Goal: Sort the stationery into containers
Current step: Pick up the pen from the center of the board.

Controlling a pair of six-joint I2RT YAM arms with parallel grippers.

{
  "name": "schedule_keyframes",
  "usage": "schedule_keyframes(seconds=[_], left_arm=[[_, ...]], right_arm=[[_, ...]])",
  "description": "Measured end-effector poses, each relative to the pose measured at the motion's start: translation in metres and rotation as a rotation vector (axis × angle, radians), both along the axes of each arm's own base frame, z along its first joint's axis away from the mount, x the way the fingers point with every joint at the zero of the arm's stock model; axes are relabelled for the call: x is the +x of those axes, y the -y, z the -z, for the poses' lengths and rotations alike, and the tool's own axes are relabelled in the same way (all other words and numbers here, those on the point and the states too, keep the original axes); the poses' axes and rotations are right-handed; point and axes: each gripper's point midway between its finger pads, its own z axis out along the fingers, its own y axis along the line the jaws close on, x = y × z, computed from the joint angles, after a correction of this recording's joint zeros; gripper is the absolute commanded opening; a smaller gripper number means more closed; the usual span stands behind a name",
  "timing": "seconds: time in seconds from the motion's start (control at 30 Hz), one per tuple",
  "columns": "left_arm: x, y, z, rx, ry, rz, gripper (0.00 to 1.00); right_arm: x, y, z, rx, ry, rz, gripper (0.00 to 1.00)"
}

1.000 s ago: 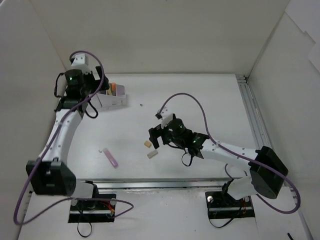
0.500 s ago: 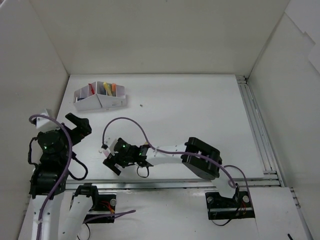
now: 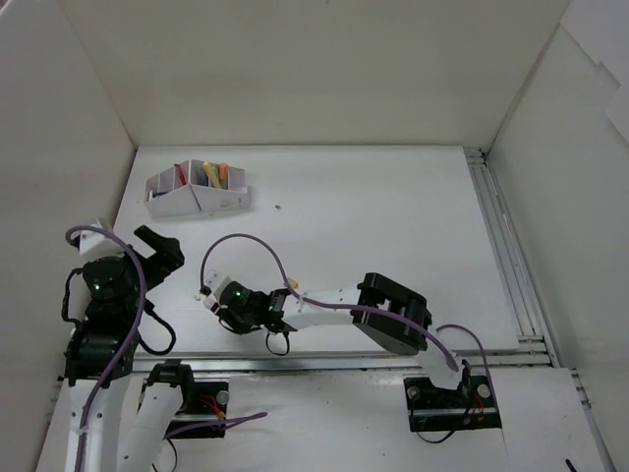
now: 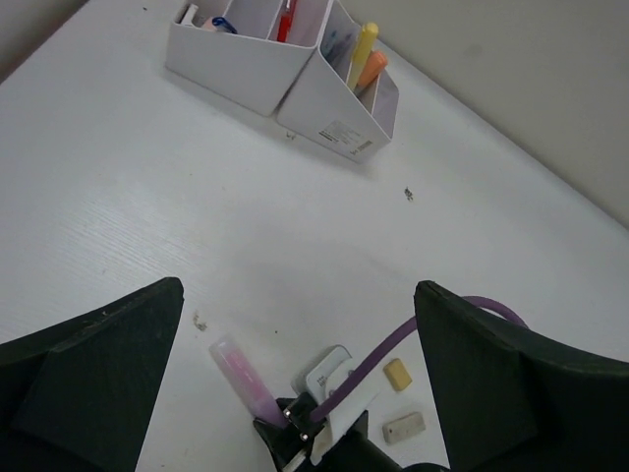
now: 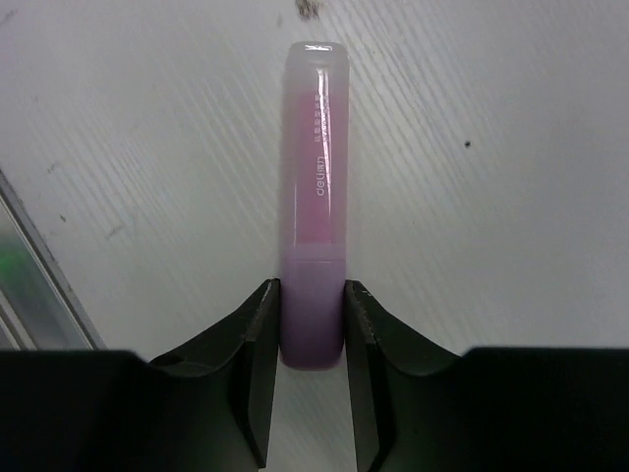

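Pink marker (image 5: 314,187) lies flat on the table (image 3: 393,216) near the front left. We see the right gripper (image 5: 313,300) clamped across its darker purple end, a finger pressed to each flank. Its long axis runs straight ahead of those fingers, pale cap pointing away. The left gripper (image 4: 295,305) hangs just beside, jaws spread wide and empty. The organizer box (image 4: 246,79) sits well apart from the marker, toward the far left corner. We judge the carry falls to both arms: lift with the right, then swing right to mid-table to meet the left gripper, minding the left arm close by.
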Motion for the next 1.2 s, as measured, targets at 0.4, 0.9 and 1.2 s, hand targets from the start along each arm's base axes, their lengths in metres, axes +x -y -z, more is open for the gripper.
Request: schedule_keyframes(seconds=[0.4,0.9,1.2], left_arm=[[0.037,0.123,0.035,0.182,0.09,0.865,0.99],[-0.014,0.263,0.067,0.487,0.207,1.571,0.99],[-0.004,0.291,0.108,0.653,0.082,1.649,0.84]], right_arm=[[0.017,0.134,-0.089,0.0,-0.329,0.035,0.08],[0.007,0.231,-0.15,0.094,-0.688,0.134,0.08],[0.002,0.231,-0.17,0.137,-0.786,0.104,0.07]])
